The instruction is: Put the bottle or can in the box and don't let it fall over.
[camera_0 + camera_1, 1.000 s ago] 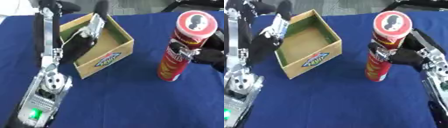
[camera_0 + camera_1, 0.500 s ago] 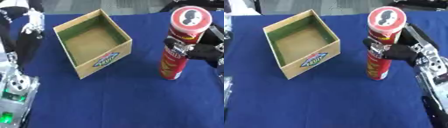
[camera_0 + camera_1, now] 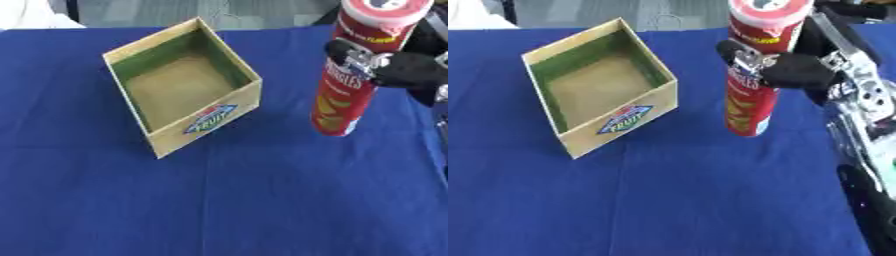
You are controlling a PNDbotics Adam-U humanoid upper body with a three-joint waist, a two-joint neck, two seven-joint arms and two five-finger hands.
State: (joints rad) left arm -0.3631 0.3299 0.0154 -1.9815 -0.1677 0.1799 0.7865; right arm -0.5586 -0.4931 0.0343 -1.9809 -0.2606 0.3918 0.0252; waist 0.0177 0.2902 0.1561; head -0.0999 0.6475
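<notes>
A: Since we read from the left, start with the box [image 3: 182, 104]: open wood, set askew on the blue tabletop [image 3: 227, 200], nothing inside it that I can see, a fruit label on its near wall.

B: And the can [image 3: 756, 75] is well to its right, a tall red crisp tube, upright. Its base is lifted off the cloth.

A: The right hand [image 3: 798, 70] has its fingers curled round the can's upper half, clamped on it from the right side.

B: That grasp sits high, so I would judge the tube could swing. Keep it vertical, raise it enough to clear the box wall, carry it left over the opening, and lower it straight to the floor of the box before the fingers let go.

A: Agreed. Release only once the base is flat, away from the walls.

B: What we cannot see: the can's lid is cut by the top edge, the thumb is behind the tube, and the left hand shows in neither view.
</notes>
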